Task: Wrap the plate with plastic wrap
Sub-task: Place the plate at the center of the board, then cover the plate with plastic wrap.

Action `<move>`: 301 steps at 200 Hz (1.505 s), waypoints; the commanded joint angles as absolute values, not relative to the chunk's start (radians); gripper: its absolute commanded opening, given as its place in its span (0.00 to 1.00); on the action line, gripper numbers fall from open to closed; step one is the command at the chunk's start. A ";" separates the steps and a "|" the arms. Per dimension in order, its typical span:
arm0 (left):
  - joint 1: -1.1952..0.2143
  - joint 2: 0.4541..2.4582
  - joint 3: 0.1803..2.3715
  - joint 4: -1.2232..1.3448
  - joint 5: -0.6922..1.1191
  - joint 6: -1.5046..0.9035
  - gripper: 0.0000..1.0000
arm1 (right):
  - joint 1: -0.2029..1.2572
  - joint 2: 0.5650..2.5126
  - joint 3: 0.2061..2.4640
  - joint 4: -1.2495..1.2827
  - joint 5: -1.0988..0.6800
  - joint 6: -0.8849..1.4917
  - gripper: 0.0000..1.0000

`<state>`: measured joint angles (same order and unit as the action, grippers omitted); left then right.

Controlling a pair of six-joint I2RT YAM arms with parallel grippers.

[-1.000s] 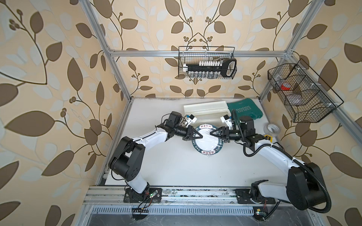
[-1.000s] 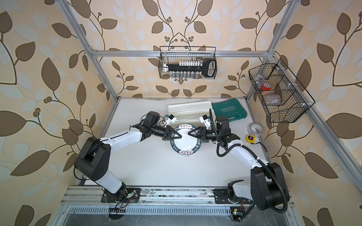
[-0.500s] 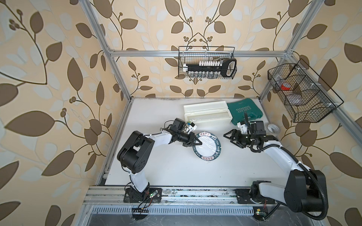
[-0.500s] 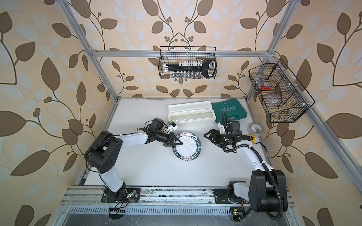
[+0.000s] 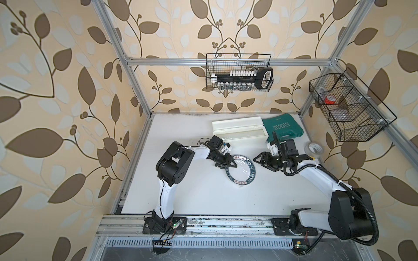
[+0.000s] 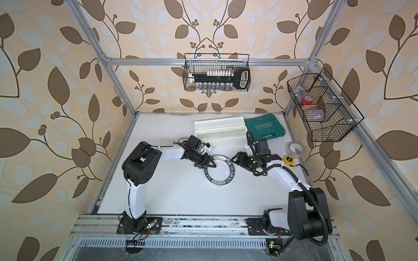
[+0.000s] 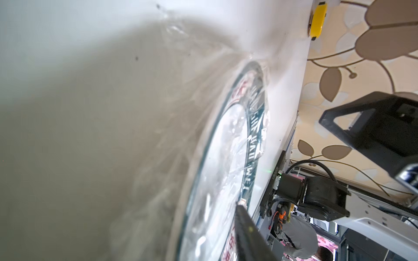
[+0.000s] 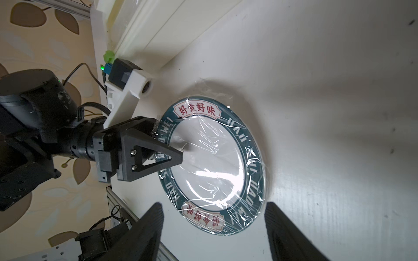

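Note:
The plate [image 5: 252, 171] [image 6: 233, 171] [image 8: 253, 171] lies flat mid-table with the plastic wrap [image 8: 210, 144] stretched crinkled over it. My left gripper [image 5: 233, 161] [image 6: 211, 161] [image 8: 179, 152] hovers over the plate's left rim, jaws partly open, with film bunched against it. One of its fingers [image 7: 248, 232] shows in the left wrist view above the wrapped rim. My right gripper [image 5: 260, 161] [image 6: 238, 159] [image 8: 213, 204] stands open and empty just right of the plate. The white dispenser box [image 5: 239, 131] [image 6: 220, 130] [image 8: 158, 29] lies behind.
A green tool case [image 5: 282, 128] sits at the back right, with a clear tape roll [image 5: 314, 149] and a yellow tape measure [image 6: 288, 159] by the right edge. Wire baskets hang on the back wall [image 5: 238, 75] and the right wall [image 5: 348, 110].
Both grippers met over the plate a second ago. The right arm has drawn back to the right. The left gripper has come down at the left rim and parted its jaws.

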<state>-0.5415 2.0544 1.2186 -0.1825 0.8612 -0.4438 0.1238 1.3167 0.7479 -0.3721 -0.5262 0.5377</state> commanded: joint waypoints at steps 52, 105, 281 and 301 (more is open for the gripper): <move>-0.433 1.913 1.168 -0.393 0.753 -0.388 0.58 | 0.138 1.357 0.778 -0.412 -0.435 0.495 0.71; -0.453 1.693 0.975 -0.317 0.733 -0.526 0.58 | 0.179 1.423 0.779 -0.402 -0.412 0.497 0.64; -0.575 1.868 1.000 -0.062 0.699 -0.654 0.46 | 0.255 1.624 0.790 -0.296 -0.468 0.519 0.26; -0.583 1.868 0.963 0.039 0.726 -0.718 0.42 | 0.254 1.611 0.767 -0.272 -0.492 0.540 0.25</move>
<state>-0.5644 1.8606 0.9920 -0.0944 0.6792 -0.6399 0.2531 1.6108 0.7998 -0.3046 -0.4503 0.5159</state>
